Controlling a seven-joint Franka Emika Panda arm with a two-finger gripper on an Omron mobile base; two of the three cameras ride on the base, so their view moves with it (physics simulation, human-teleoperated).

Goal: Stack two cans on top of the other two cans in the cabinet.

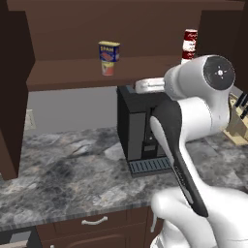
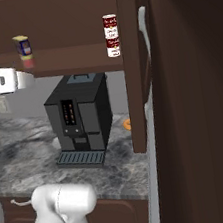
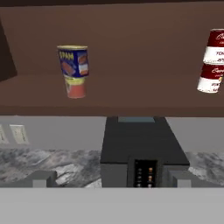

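On the shelf of the dark brown cabinet (image 1: 72,72), a blue boxy tin (image 1: 109,52) (image 3: 73,61) with a yellow top stands on a short red can (image 1: 108,69) (image 3: 76,89). Further right, one red-and-white soup can (image 2: 110,26) (image 3: 216,46) stands on a second red-and-white can (image 2: 113,47) (image 3: 208,79). My gripper (image 3: 111,180) is open and holds nothing. It hangs back from the shelf, below the shelf board and above the coffee machine. Its white hand (image 1: 149,85) shows just under the shelf edge.
A black coffee machine (image 1: 140,131) (image 2: 79,118) stands on the grey marble counter (image 1: 63,169) under the shelf. A knife block (image 1: 239,121) sits at the right. The open cabinet door (image 2: 197,95) stands close on the right side. Drawers with silver handles (image 1: 94,221) lie below the counter.
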